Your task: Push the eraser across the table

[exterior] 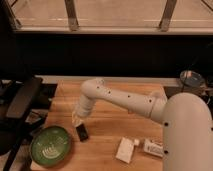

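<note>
Gripper (pixel 77 119) low over the table (pixel 105 137), left of centre, tip just above and touching or nearly touching the eraser (pixel 82 133); finger state cannot tell. Eraser lies flat on the wood, just right of the green bowl (pixel 50 145) and apart from it. White box (pixel 125 149) and tube (pixel 154 147) sit well right, near the front edge.

A single camera looks down and forward from behind the robot's white body, facing the dark far windows. It sits close over the table (pixel 107 145), where the gripper (pixel 77 119) hangs near left.
</note>
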